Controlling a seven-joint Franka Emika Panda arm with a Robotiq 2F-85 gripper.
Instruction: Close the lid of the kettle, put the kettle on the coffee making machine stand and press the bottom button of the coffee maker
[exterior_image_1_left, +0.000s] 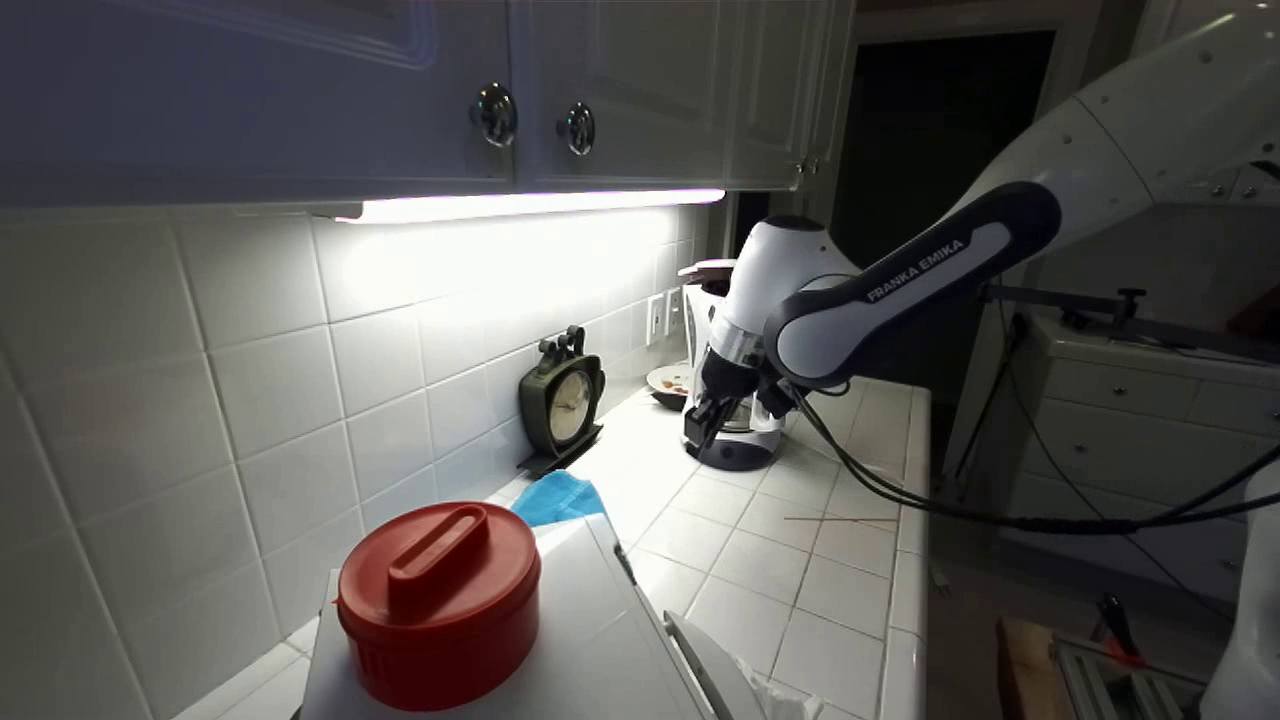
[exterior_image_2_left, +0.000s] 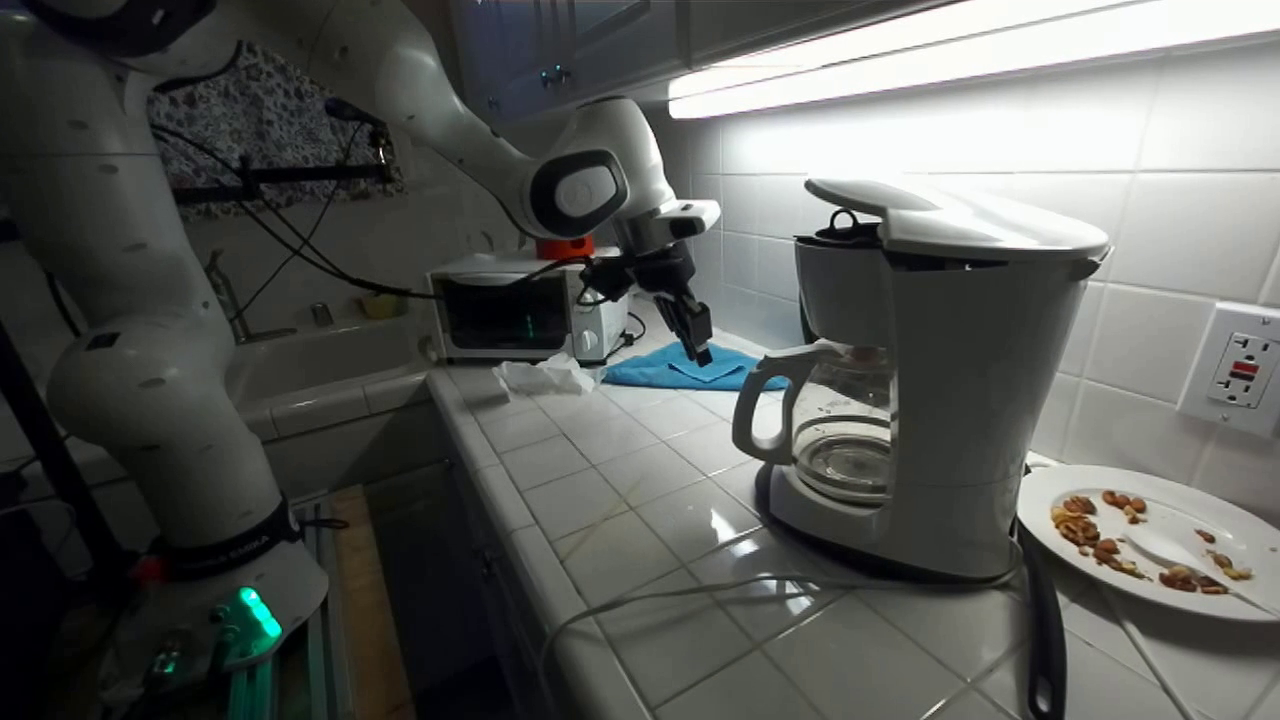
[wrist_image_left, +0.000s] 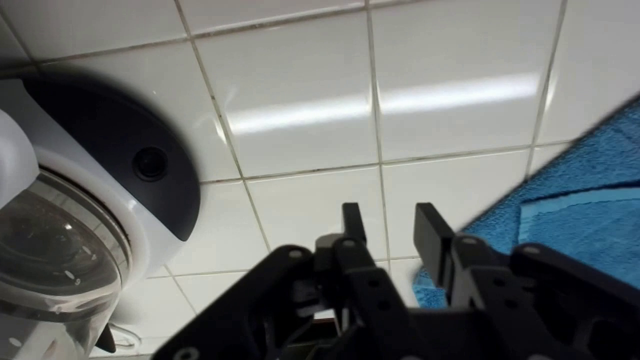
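At the left of the wrist view, the rounded, pale-handled clear glass carafe (wrist_image_left: 55, 257) sits upright on the low white-and-black plastic stand (wrist_image_left: 145, 227) of the white drip coffee maker (exterior_image_2_left: 970, 400); an exterior view shows the same seating, beneath the white brew head (exterior_image_2_left: 842, 295). Placement is therefore judged complete. The carafe's own lid cannot be made out, so its closure is unconfirmed; the white plastic cover (exterior_image_2_left: 985, 218) on top of the machine does not lie flush. Right of the carafe, the stand's curved black front panel (wrist_image_left: 117, 132) carries the small round black button (wrist_image_left: 150, 163); whether it is pressed in cannot be told. Farther right, above the white-tiled counter (wrist_image_left: 310, 215), the black two-fingered gripper (wrist_image_left: 387, 220) stands clear of the machine, its fingers (wrist_image_left: 432, 232) parted by a modest gap with nothing between them. At the far right lies the blue cloth towel (wrist_image_left: 582, 235). The step in hand is judged to be the button press, the last of the sequence. If the press is outstanding, the next move calls for bringing the fingers together into one blunt tip, shifting the gripper toward the left of the wrist view until it lines up with the button, and applying light, straight pressure. Keep the tip off the pale handle (exterior_image_2_left: 748, 415) so that the carafe is not pushed out of its seat.
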